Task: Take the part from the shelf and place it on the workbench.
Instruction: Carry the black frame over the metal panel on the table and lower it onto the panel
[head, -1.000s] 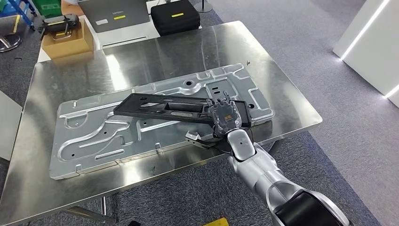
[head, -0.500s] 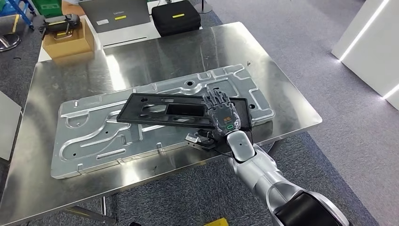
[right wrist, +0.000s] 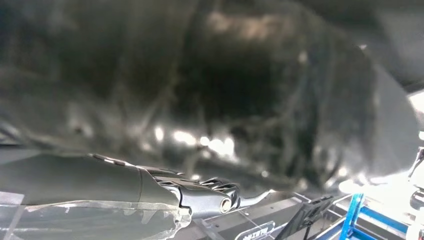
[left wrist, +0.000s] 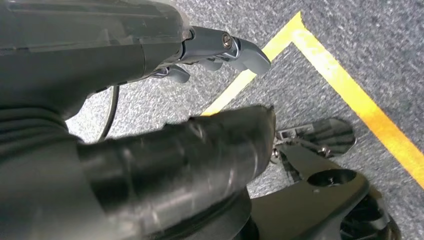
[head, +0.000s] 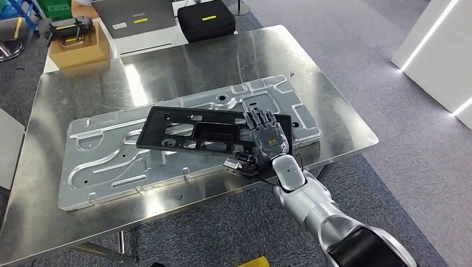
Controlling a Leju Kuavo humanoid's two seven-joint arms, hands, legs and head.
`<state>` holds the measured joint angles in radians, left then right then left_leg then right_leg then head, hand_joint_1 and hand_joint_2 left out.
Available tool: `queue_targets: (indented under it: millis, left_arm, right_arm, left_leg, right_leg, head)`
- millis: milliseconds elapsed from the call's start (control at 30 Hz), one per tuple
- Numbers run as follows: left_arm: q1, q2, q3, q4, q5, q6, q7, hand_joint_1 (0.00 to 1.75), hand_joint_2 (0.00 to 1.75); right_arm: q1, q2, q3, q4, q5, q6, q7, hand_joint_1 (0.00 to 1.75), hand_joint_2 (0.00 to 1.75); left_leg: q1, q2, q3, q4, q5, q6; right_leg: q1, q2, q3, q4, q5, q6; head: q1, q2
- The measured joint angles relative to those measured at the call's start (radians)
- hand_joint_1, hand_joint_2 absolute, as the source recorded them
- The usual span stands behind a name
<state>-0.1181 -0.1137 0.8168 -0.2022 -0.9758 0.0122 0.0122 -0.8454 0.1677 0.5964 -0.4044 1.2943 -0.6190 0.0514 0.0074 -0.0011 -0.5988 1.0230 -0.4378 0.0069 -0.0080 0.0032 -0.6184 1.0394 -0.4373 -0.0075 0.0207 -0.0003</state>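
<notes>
— Start at the left. What lies there?

— A cardboard box (head: 78, 51) at the far left corner, matte brown, with a dark device in it. Beside it a grey laptop (head: 133, 16) and a black case (head: 207, 20), each bearing a small yellow label. They sit beyond the desk (head: 183, 61), which is polished steel, mirror-bright and streaked with glare.

— And on the desk itself?

— A long stamped metal panel (head: 111, 150), silvery, pressed with ribs, curved channels and small holes. It runs slantwise across the top. Over it is the part (head: 189, 132): a flat black frame, matte plastic by the look of it, long and rectangular with cut-out windows. Its left end is over the panel; I cannot tell whether it touches.

— Where is your right arm?

— It reaches up from the lower right, silver and jointed, stretched toward the desk's near edge. My right robot hand (head: 267, 140) is on the part's right end, back of the hand upward, dark fingers laid out flat along the top of the frame, thumb tucked beneath. It rests open on the part there.

— The left?

— My left robot hand (left wrist: 220, 47) hangs over grey carpet (left wrist: 350, 30) crossed by yellow tape (left wrist: 345, 90). Its metal fingers are open with nothing in them.
</notes>
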Motion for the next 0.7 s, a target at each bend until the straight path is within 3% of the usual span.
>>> queue_targets:
  millis: [67, 167, 200, 233, 267, 367, 400, 500, 567, 667, 700]
  left_arm:
    - [0.002, 0.000, 0.003, 0.000, 0.000, 0.000, 0.000, 0.00, 0.00]
    - [0.003, 0.000, 0.006, 0.000, 0.000, 0.000, 0.000, 0.00, 0.00]
    - [0.003, 0.000, 0.007, 0.000, 0.000, 0.000, 0.000, 0.00, 0.00]
    - [0.004, 0.000, 0.007, 0.000, 0.000, 0.000, 0.001, 0.00, 0.00]
    - [0.004, 0.000, 0.007, 0.000, 0.000, 0.000, 0.002, 0.00, 0.00]
    - [0.001, 0.001, 0.007, 0.000, 0.000, 0.000, 0.003, 0.00, 0.00]
    - [0.000, 0.001, 0.008, 0.000, 0.000, 0.000, 0.003, 0.00, 0.00]
    - [0.002, 0.001, 0.008, 0.000, 0.000, 0.000, 0.005, 0.00, 0.00]
    - [0.003, 0.001, 0.008, 0.000, 0.000, 0.000, 0.006, 0.00, 0.00]
    - [0.002, 0.001, 0.009, 0.000, 0.000, -0.001, 0.007, 0.00, 0.00]
    - [0.002, 0.001, 0.009, 0.000, 0.000, -0.001, 0.007, 0.00, 0.00]
  right_arm:
    - [-0.001, 0.000, 0.000, 0.000, 0.000, 0.001, 0.000, 0.00, 0.00]
    - [-0.001, 0.000, 0.000, 0.000, 0.000, 0.003, 0.000, 0.00, 0.00]
    - [0.000, 0.000, 0.000, 0.000, 0.000, 0.003, -0.001, 0.00, 0.00]
    - [0.001, 0.000, 0.000, 0.000, 0.000, 0.004, -0.001, 0.00, 0.00]
    - [0.002, 0.000, 0.000, 0.000, 0.000, 0.004, -0.001, 0.00, 0.00]
    - [0.000, 0.000, -0.001, 0.000, -0.001, 0.003, -0.001, 0.00, 0.00]
    - [-0.001, -0.001, -0.002, -0.001, -0.001, 0.003, -0.001, 0.00, 0.00]
    - [-0.001, -0.002, -0.003, -0.001, -0.002, 0.004, -0.001, 0.00, 0.00]
    - [-0.001, -0.003, -0.003, -0.001, -0.003, 0.005, -0.001, 0.00, 0.00]
    - [0.002, -0.004, -0.007, -0.001, -0.005, 0.007, -0.001, 0.00, 0.00]
    - [0.005, -0.004, -0.008, -0.001, -0.005, 0.008, -0.001, 0.00, 0.00]
  left_leg:
    - [0.003, 0.000, -0.016, 0.042, -0.042, -0.010]
    - [0.006, 0.000, -0.078, 0.217, -0.153, -0.021]
    - [0.006, 0.000, -0.090, 0.259, -0.170, -0.023]
    - [0.006, 0.000, -0.084, 0.268, -0.169, -0.023]
    - [0.006, 0.000, -0.058, 0.234, -0.151, -0.023]
    - [0.004, -0.001, 0.063, 0.031, -0.084, -0.015]
    - [0.001, -0.002, 0.080, -0.003, -0.076, -0.011]
    - [-0.002, -0.003, 0.075, -0.013, -0.059, 0.008]
    - [0.000, 0.002, 0.062, -0.018, -0.037, 0.024]
    - [-0.002, 0.006, 0.027, -0.017, -0.007, 0.037]
    - [-0.003, 0.007, 0.013, -0.016, 0.001, 0.037]
  right_leg:
    - [-0.003, -0.003, -0.003, -0.007, 0.009, -0.015]
    - [-0.003, -0.007, -0.019, -0.008, 0.023, -0.024]
    - [-0.003, -0.007, -0.027, -0.008, 0.028, -0.024]
    - [-0.003, -0.007, -0.035, -0.007, 0.034, -0.023]
    - [-0.003, -0.007, -0.042, -0.006, 0.040, -0.021]
    - [-0.002, -0.007, -0.057, -0.003, 0.056, -0.008]
    - [-0.001, -0.007, -0.059, -0.002, 0.061, -0.002]
    - [-0.002, -0.007, -0.064, -0.006, 0.077, 0.018]
    - [-0.004, -0.004, -0.081, 0.024, 0.039, 0.026]
    - [-0.006, -0.003, -0.133, 0.195, -0.099, 0.032]
    - [-0.006, -0.003, -0.142, 0.251, -0.124, 0.033]
  head:
    - [-0.001, 0.000]
    - [-0.002, 0.000]
    - [-0.002, 0.000]
    - [-0.002, 0.000]
    - [-0.002, 0.000]
    - [-0.001, 0.000]
    - [-0.001, 0.000]
    - [0.000, 0.000]
    - [0.001, 0.000]
    - [0.003, 0.000]
    - [0.003, 0.000]
